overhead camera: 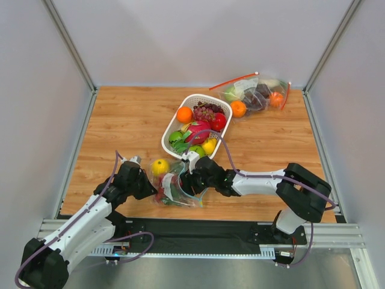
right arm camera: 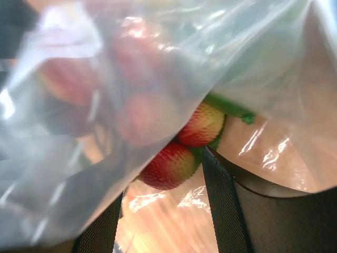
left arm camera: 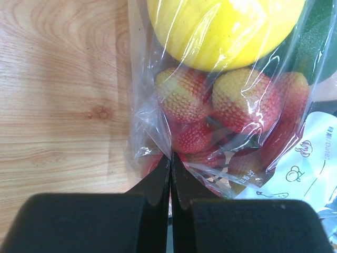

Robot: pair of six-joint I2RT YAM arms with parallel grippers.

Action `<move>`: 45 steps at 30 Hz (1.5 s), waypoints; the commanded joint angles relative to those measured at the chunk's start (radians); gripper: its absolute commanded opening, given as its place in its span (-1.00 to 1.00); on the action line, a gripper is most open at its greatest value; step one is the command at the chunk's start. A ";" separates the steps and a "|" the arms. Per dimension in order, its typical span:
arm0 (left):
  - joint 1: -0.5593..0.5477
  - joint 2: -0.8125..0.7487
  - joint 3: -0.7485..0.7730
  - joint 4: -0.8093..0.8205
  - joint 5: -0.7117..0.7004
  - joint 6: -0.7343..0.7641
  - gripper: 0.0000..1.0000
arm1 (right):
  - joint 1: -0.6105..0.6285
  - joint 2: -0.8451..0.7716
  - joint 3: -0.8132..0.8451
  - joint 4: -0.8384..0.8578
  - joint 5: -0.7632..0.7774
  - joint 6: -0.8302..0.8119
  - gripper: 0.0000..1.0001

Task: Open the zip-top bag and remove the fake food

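The clear zip-top bag point(overhead camera: 179, 188) lies near the table's front edge, between my two grippers. In it are a yellow lemon point(overhead camera: 160, 167), red strawberries point(left arm camera: 242, 100) and a dark green fruit point(left arm camera: 322, 31). My left gripper point(overhead camera: 146, 184) is at the bag's left side. Its jaws are shut on a fold of the bag's plastic point(left arm camera: 171, 156), just below the strawberries and left of the white label point(left arm camera: 303, 168). My right gripper point(overhead camera: 190, 178) is at the bag's right side and stands open under the loose film. Two strawberries point(right arm camera: 171, 164) lie just ahead of its fingers point(right arm camera: 221, 200).
A white basket point(overhead camera: 170, 123) of fake fruit stands behind the bag at mid-table. A second clear bag with a red-orange zip strip point(overhead camera: 260, 93) lies at the back right, with a loose orange point(overhead camera: 238, 108) beside it. Grey walls close in three sides.
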 commanded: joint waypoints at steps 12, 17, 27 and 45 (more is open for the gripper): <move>-0.003 -0.017 0.004 -0.004 0.009 0.030 -1.00 | 0.024 0.044 0.058 -0.123 0.054 -0.033 -0.51; -0.003 -0.015 0.005 -0.009 -0.013 0.034 -1.00 | 0.022 -0.052 0.074 -0.210 0.124 -0.028 -0.76; -0.003 -0.018 0.014 -0.018 -0.028 0.053 -1.00 | -0.001 -0.295 0.095 -0.302 0.226 0.006 -0.91; -0.003 0.032 0.030 -0.001 -0.006 0.129 -1.00 | -0.070 -0.333 0.186 -0.305 0.290 0.040 -0.92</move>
